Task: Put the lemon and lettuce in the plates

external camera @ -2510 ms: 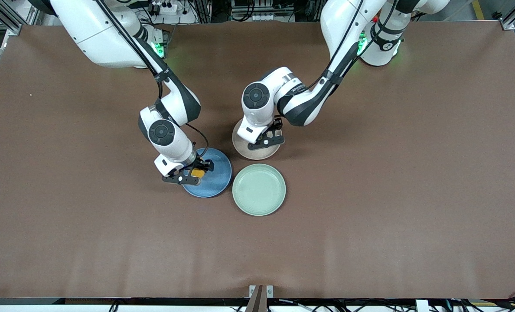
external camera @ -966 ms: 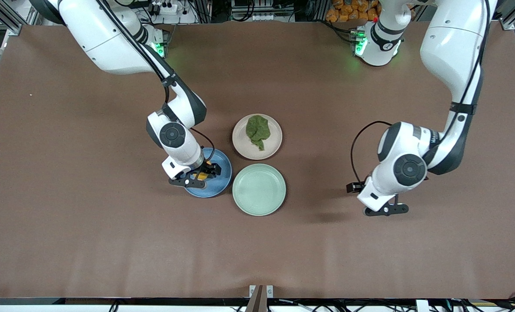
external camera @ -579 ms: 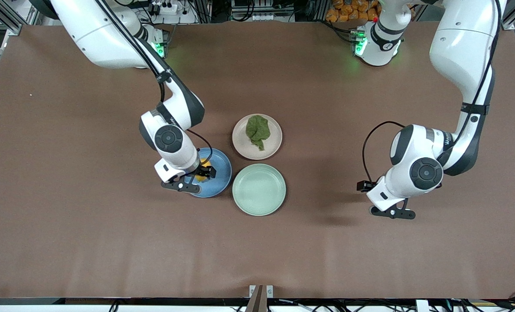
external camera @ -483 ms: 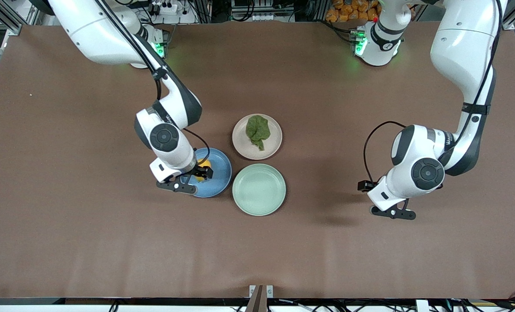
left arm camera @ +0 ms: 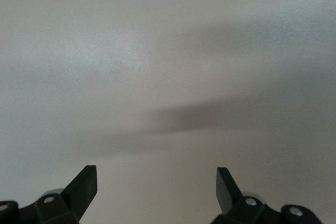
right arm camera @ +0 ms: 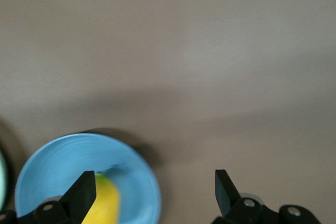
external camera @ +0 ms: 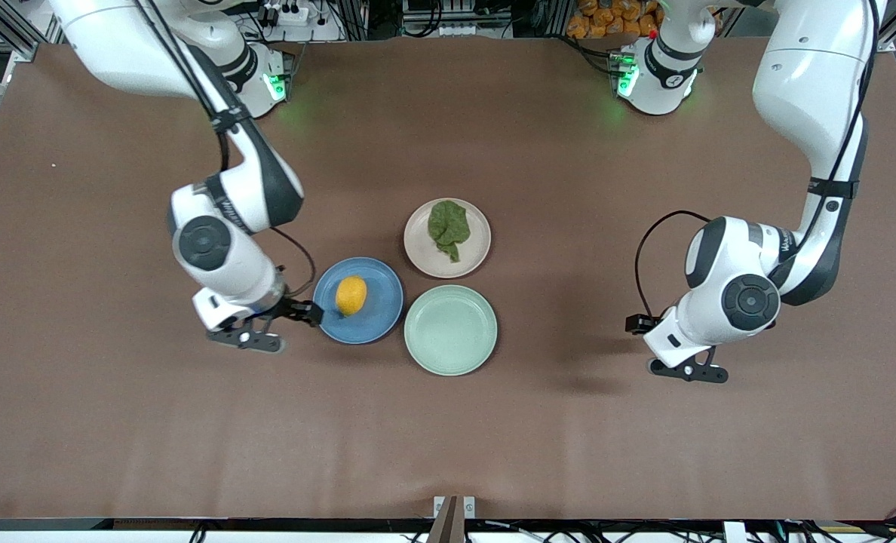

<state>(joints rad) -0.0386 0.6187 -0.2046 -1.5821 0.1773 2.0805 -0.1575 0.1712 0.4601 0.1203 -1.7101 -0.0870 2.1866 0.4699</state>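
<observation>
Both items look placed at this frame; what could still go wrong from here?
1. The lemon lies loose on the shallow blue plate, so it might roll off if nudged.
2. The open right gripper is over the table right beside that plate's rim; a careless move could bump it.
3. The lettuce on the beige-pink plate seems safe; the open left gripper waits far off.

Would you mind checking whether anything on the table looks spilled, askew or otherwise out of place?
Nothing stands out. The lemon sits in the blue plate, the lettuce lies in the beige plate, and the mint-green plate is bare. Both pincers, the right and the left, are open over the table.
</observation>
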